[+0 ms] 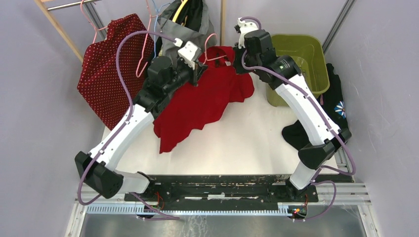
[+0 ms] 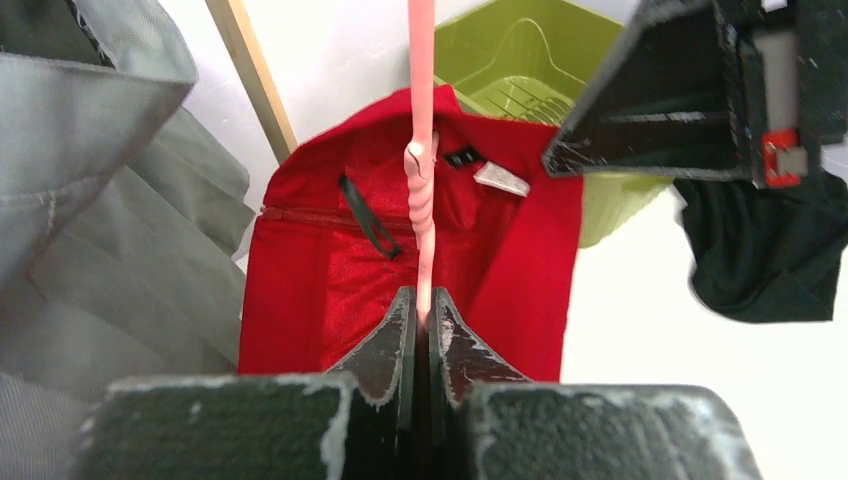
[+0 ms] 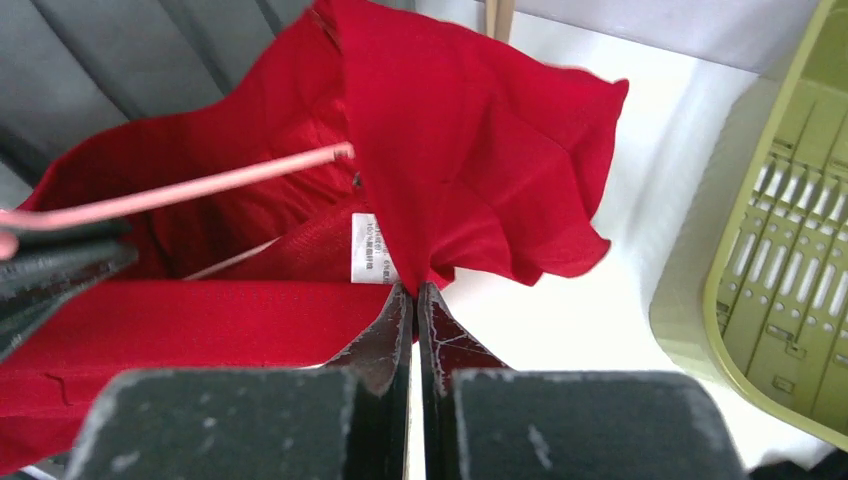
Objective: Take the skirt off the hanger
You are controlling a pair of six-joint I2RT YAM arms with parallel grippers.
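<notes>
The left gripper (image 2: pixel 422 320) squeezes the pink hanger (image 2: pixel 421 120); just to its right, the right gripper (image 3: pixel 415 300) pinches the red skirt (image 3: pixel 470 150)

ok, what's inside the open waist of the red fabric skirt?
A thin pink wire hanger runs into the red fabric skirt, past a white care label and a black ribbon loop. The hanger's far end is covered by fabric.

Robot lab — walled test table (image 1: pixel 237 143)
</notes>
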